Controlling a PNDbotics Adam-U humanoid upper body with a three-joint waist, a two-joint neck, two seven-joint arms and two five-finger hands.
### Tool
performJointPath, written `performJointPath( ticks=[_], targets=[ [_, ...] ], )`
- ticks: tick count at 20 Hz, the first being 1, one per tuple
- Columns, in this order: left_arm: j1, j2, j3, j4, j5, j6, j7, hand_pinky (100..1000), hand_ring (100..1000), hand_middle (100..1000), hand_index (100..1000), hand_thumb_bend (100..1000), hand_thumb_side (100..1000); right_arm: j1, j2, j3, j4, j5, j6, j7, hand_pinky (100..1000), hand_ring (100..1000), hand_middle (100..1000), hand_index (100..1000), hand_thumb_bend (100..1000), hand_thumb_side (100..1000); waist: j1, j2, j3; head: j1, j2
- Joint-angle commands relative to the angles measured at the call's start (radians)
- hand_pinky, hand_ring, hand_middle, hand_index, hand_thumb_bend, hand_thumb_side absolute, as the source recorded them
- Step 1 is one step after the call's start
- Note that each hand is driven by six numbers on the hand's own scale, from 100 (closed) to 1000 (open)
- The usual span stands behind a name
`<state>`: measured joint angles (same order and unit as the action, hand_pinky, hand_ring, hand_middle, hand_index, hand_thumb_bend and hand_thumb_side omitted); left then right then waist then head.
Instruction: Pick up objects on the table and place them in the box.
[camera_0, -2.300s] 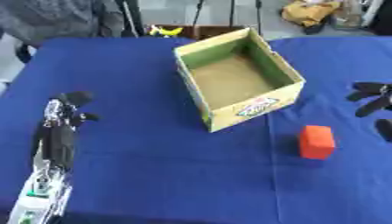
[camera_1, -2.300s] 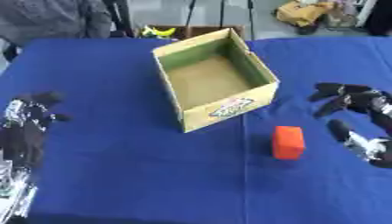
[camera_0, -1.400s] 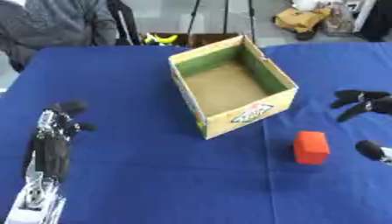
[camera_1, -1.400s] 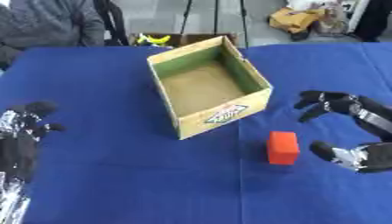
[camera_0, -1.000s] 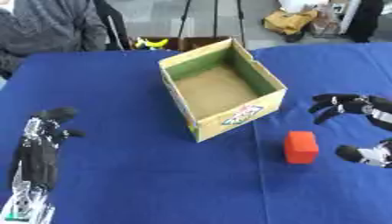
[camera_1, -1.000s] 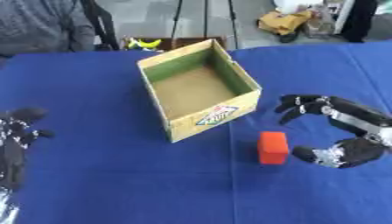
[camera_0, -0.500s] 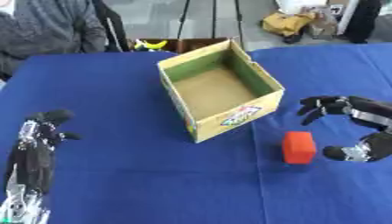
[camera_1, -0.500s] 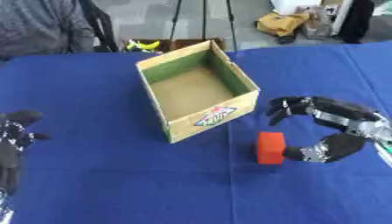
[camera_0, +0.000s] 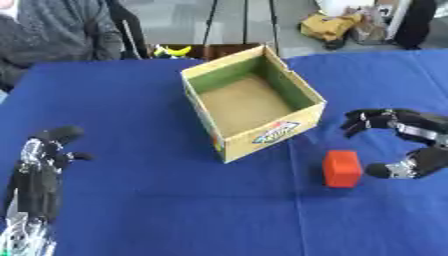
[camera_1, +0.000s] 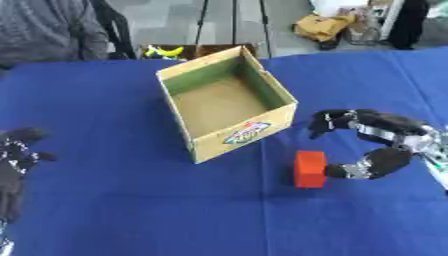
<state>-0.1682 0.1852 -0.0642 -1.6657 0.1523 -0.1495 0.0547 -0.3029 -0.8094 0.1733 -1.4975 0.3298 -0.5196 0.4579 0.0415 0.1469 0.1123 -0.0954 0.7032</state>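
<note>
Left hand: the black left hand (camera_0: 39, 172) hovers over the near left of the blue cloth-covered table (camera_0: 131, 210), its fingers relaxed and pointing away, holding nothing.
Block: a small orange-red rectangular block (camera_1: 310, 169) stands on the cloth at the near right, in front of the box's near right corner and apart from it.
Right hand: the black-and-silver right hand (camera_1: 382, 142) comes in from the right edge, spread in a wide curve with the thumb low and just beside the block's right side and the fingers arched above, toward the box; it holds nothing, and whether the thumb touches the block cannot be told.
Box: an open cardboard box (camera_0: 254, 107) with green inner walls, a brown floor and a coloured label on its near yellow face sits mid-table, turned at an angle; nothing shows inside it.
Far edge: beyond the table, a small yellow object (camera_0: 173, 50) lies on the floor near black stand legs (camera_0: 241, 25), and a tan bag (camera_0: 332, 27) lies farther right.
</note>
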Motion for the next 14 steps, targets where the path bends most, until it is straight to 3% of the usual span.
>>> performJointPath(
  ticks=[1,14],
  targets=[
    [-0.009,0.019,-0.001,-0.017,0.003,-0.002,-0.003,542,814,644,702,100,1000,-0.022,-0.012,-0.001,0.024,0.03,-0.003,-0.015,789,1000,842,821,554,909,-0.001,-0.015,0.003,-0.004,0.005],
    [-0.012,0.017,-0.001,-0.017,0.003,-0.001,-0.003,542,815,644,702,100,1000,-0.041,0.019,0.028,0.078,0.09,-0.032,-0.025,791,1000,842,823,550,941,-0.001,-0.015,0.009,-0.008,0.008]
  ],
)
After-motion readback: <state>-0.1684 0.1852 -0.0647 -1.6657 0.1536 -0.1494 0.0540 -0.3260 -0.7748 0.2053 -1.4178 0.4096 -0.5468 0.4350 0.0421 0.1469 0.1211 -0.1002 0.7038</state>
